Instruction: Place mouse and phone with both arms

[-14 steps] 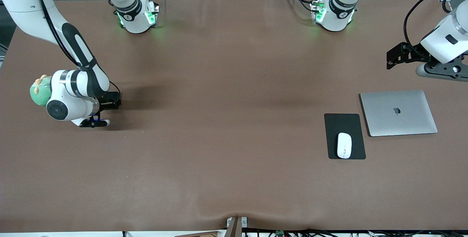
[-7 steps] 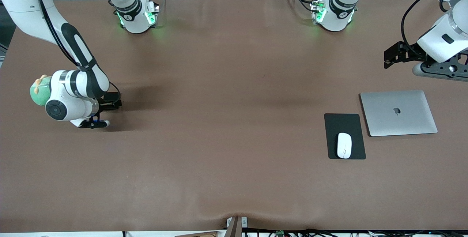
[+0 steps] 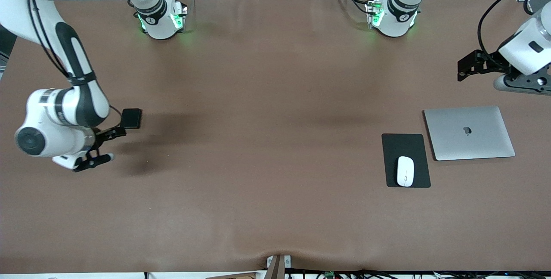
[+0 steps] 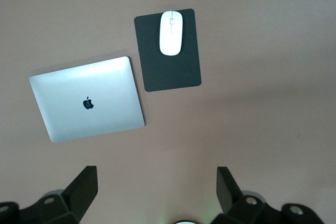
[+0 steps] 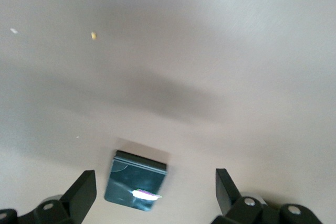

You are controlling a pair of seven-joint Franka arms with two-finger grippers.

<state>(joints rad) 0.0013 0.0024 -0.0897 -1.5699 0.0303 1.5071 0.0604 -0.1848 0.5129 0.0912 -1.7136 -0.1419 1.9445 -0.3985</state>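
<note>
The black phone (image 3: 131,118) (image 5: 135,181) lies flat on the brown table near the right arm's end. My right gripper (image 3: 116,133) (image 5: 155,174) hangs open over the table just beside the phone, which lies free below its spread fingers. The white mouse (image 3: 405,171) (image 4: 171,32) rests on a black mouse pad (image 3: 404,145) (image 4: 170,72) toward the left arm's end. My left gripper (image 3: 462,69) (image 4: 157,182) waits open and empty in the air, over the table near the laptop, well away from the mouse.
A closed silver laptop (image 3: 469,132) (image 4: 86,98) lies beside the mouse pad. The two arm bases (image 3: 161,18) (image 3: 391,16) stand at the table's edge farthest from the front camera. A cloth bulge and a bracket (image 3: 277,264) sit at the nearest edge.
My right gripper has opened, let go of the phone, risen and drawn back toward the right arm's end. The phone stays where it was set. The left arm has only shifted slightly.
</note>
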